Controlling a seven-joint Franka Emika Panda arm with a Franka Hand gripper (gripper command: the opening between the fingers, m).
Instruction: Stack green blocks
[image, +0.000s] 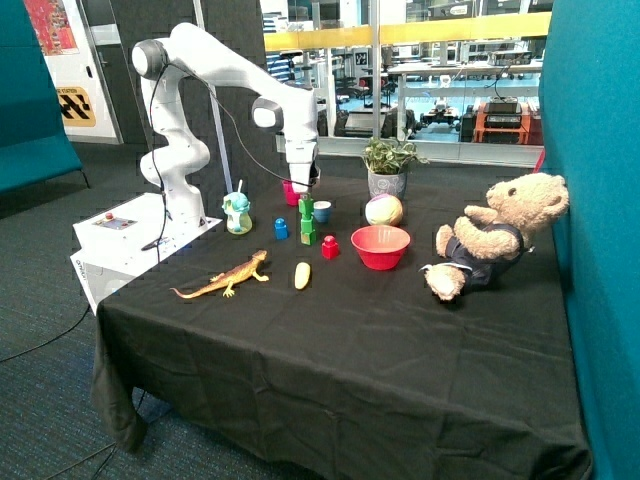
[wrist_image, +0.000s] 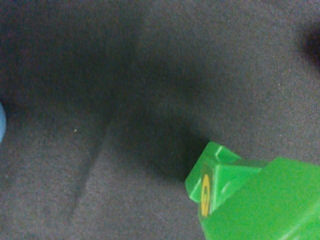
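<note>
The end effector (image: 304, 190) sits atop the stacked green blocks (image: 307, 222) — grip state unreadable, fingers hidden.

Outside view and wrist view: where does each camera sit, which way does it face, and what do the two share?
Outside view: stands off the table's front, facing the whole white arm; the gripper hangs over the green blocks, between the blue block and red block.
Wrist view: on the arm's wrist, looking down at black cloth; none of the arm shows.
Shared: the green blocks and the cloth.
</note>
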